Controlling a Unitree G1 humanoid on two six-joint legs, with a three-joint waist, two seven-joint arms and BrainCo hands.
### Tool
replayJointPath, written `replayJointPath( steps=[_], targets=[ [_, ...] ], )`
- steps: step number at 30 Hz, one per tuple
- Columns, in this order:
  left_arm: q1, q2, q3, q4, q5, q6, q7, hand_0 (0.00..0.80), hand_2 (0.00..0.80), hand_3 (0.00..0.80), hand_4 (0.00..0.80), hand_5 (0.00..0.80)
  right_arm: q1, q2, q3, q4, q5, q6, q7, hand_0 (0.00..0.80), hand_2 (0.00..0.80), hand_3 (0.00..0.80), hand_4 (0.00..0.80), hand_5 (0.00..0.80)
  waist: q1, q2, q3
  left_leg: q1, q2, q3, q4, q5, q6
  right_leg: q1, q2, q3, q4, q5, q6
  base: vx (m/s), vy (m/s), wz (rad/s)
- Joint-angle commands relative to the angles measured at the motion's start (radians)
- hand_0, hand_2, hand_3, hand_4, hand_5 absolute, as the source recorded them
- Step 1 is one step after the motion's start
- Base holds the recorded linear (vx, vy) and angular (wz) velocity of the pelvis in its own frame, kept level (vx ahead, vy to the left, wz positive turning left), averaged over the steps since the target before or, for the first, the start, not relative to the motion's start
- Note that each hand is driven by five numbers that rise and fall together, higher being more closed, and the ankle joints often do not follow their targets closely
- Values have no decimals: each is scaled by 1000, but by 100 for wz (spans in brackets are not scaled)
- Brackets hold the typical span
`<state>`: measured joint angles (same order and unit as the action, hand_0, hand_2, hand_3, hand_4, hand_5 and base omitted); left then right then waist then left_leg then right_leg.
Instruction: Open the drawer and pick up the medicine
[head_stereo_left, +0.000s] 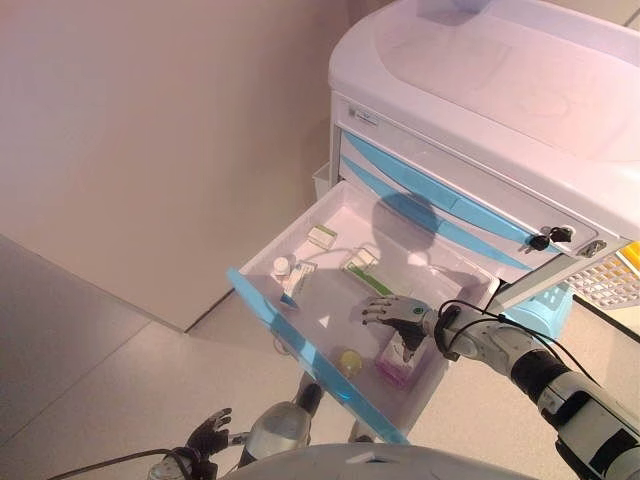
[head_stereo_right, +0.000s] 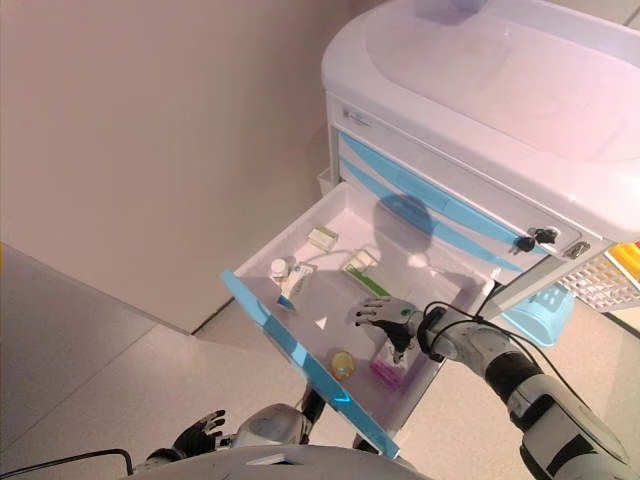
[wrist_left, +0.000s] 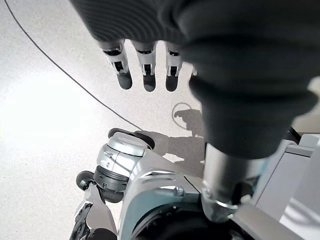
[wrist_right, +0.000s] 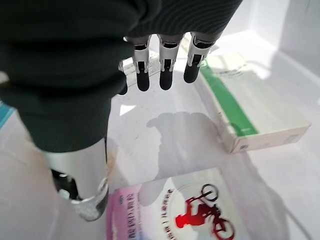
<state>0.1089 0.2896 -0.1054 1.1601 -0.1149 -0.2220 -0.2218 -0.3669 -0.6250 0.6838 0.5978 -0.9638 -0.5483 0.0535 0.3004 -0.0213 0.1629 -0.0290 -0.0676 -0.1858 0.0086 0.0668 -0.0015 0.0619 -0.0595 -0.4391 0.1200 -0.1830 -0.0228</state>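
Observation:
The white drawer (head_stereo_left: 300, 345) with a blue front stands pulled out of the cart. Inside lie a pink medicine box (head_stereo_left: 397, 368) near the front right, a green-and-white box (head_stereo_left: 364, 270), a white bottle (head_stereo_left: 281, 266), a small box with blue print (head_stereo_left: 299, 279), a small pale box (head_stereo_left: 322, 236) at the back and a yellow round item (head_stereo_left: 350, 361). My right hand (head_stereo_left: 400, 315) hovers open just above the pink box (wrist_right: 190, 212), fingers straight, thumb beside it, holding nothing. The green-and-white box (wrist_right: 250, 107) lies past the fingertips. My left hand (head_stereo_left: 208, 435) hangs open over the floor.
The white medical cart (head_stereo_left: 480, 90) has two more blue-handled drawers (head_stereo_left: 430, 195) shut above the open one and a key in a lock (head_stereo_left: 552, 238). A pale basket (head_stereo_left: 610, 282) hangs on its right side. A wall (head_stereo_left: 150, 130) stands to the left.

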Motion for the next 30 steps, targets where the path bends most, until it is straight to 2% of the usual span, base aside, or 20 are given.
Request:
replayJointPath(
  steps=[1, 14, 30],
  targets=[
    [-32, 10, -48, 17, 33, -25, 6, 0, 0, 0, 0, 0, -16, 11, 47, -25, 33, -33, -5, 0, 0, 0, 0, 0, 18, 4, 0, 3, -58, -4, -16, -74, 2, -5, -48, 11, -23, 63, 72, 0, 0, 0],
    [-20, -6, -43, 29, 58, -35, 15, 0, 0, 0, 0, 0, 14, 57, 51, -30, -2, 2, -49, 0, 0, 0, 0, 0, 26, 17, 0, 3, -63, -21, -27, -66, -1, -3, -51, 0, -25, 61, 72, -1, 3, 2],
    [-22, -8, -36, 38, 67, -44, 7, 0, 0, 0, 0, 0, 23, 79, 88, -54, -3, 5, -35, 0, 0, 0, 0, 0, 36, 25, 1, -1, -68, -36, -34, -59, -1, -6, -58, -15, -18, 58, 73, 0, 0, 0]
  ],
)
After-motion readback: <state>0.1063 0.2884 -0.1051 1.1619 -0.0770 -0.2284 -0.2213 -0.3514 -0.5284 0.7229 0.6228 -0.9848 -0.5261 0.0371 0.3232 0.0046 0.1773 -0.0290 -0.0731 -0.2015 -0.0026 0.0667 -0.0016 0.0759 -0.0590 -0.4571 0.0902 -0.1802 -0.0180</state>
